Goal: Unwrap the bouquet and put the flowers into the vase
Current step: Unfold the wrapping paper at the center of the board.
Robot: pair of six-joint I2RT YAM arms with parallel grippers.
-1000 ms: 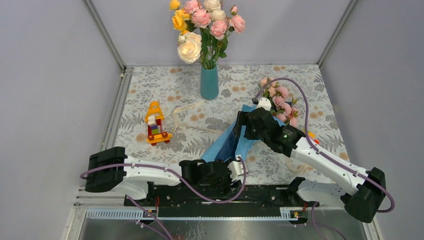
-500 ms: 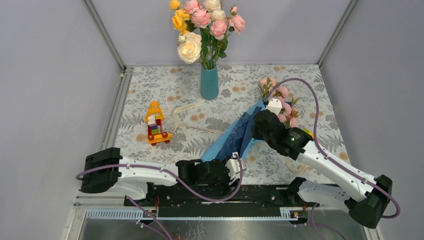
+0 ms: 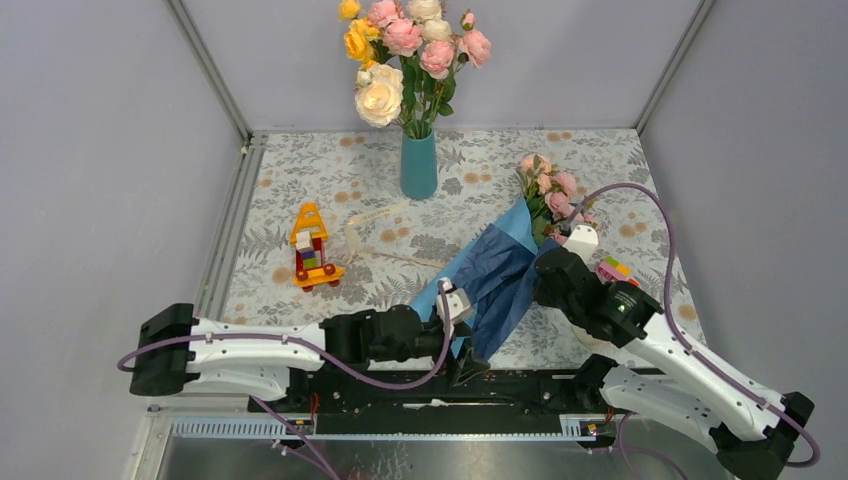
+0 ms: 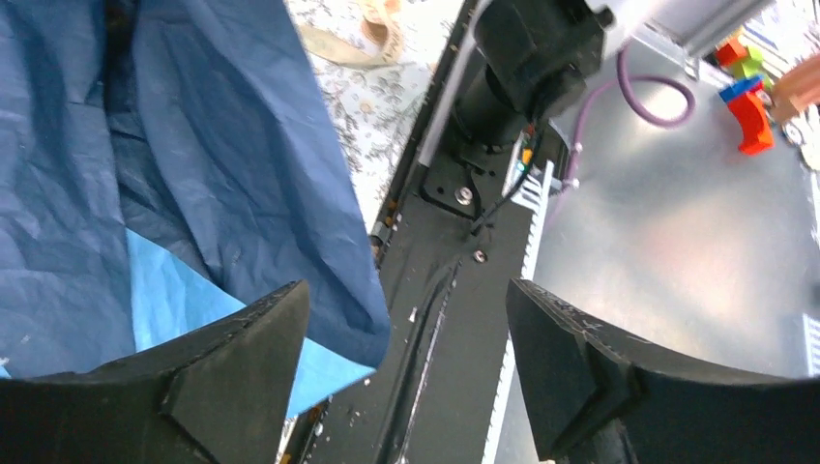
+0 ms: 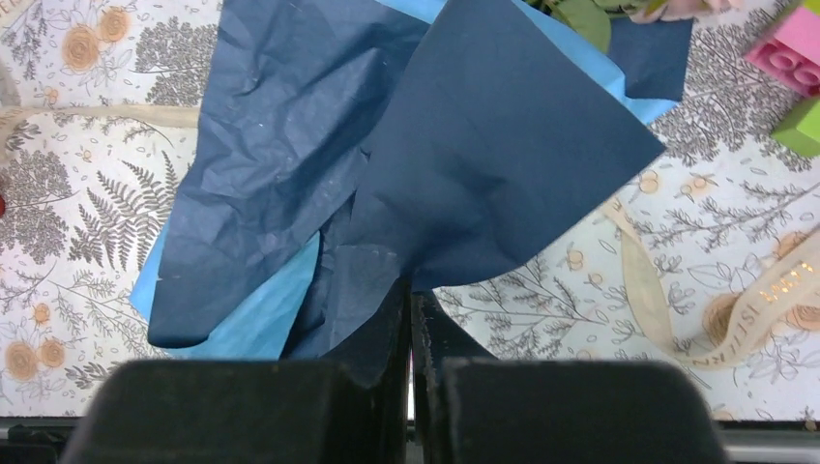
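Bouquet (image 3: 512, 250) lies on the table (image 3: 300, 180) just ahead of both grippers, its pink flowers (image 3: 552, 188) pointing away from me and its blue paper (image 5: 387, 174) fanned open toward the arm bases. My right gripper (image 5: 411, 314) has its fingers pressed together on a pinched fold of the navy side, right at the tips. I judge that hold is there to fold the wrap around the stems. My left gripper (image 4: 406, 309) stands with fingers wide apart. The paper's loose corner hangs between them, close to one finger, clamped by neither, which I read as lining up a second hold. Well beyond the fingertips stands the vase (image 3: 419, 165), with a larger rose bunch (image 3: 405, 50) in it.
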